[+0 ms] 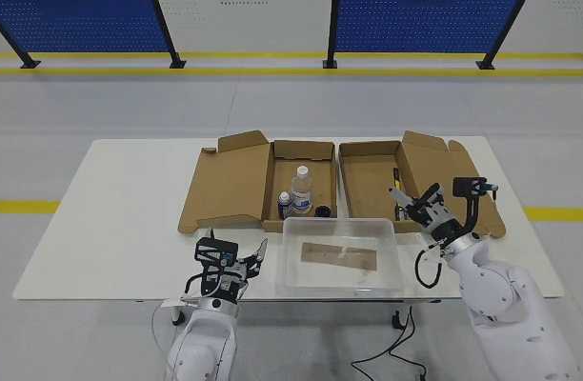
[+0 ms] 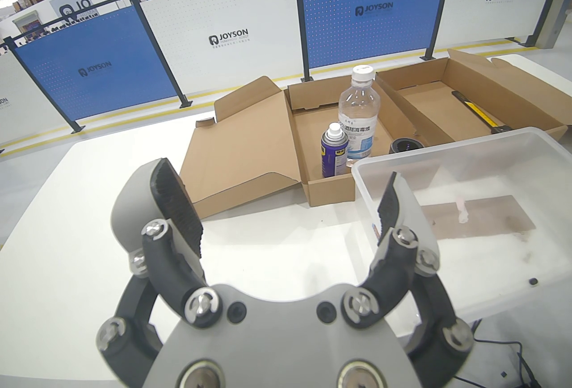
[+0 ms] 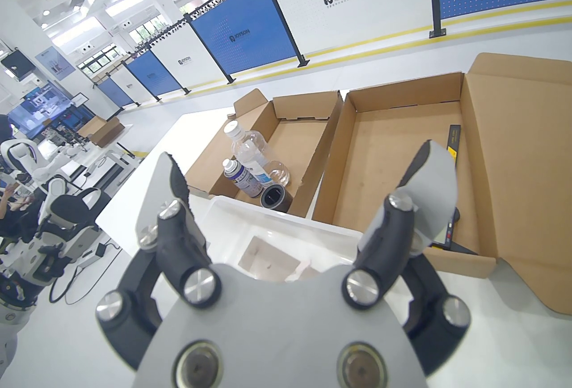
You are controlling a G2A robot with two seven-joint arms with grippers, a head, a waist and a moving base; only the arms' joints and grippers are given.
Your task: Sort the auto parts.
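The auto parts are seen already divided between two open cardboard boxes. A clear bottle, a blue spray can and a short black cylinder stand close together in the left box. A black-and-yellow long-handled tool lies along the right wall of the right box. The clear plastic bin lies at 6 o'clock of the boxes, and in it a brown sheet with a small pale patch on it is seen. The sorting is therefore judged to be at or near its end. The right hand is held spread and empty at 2 o'clock of the bin, over the right box beside the tool. The left hand is likewise spread and empty above the tabletop at 9 o'clock of the bin. Next, a check that the bin is empty is called for, and the right hand should be lifted clear of the box wall.
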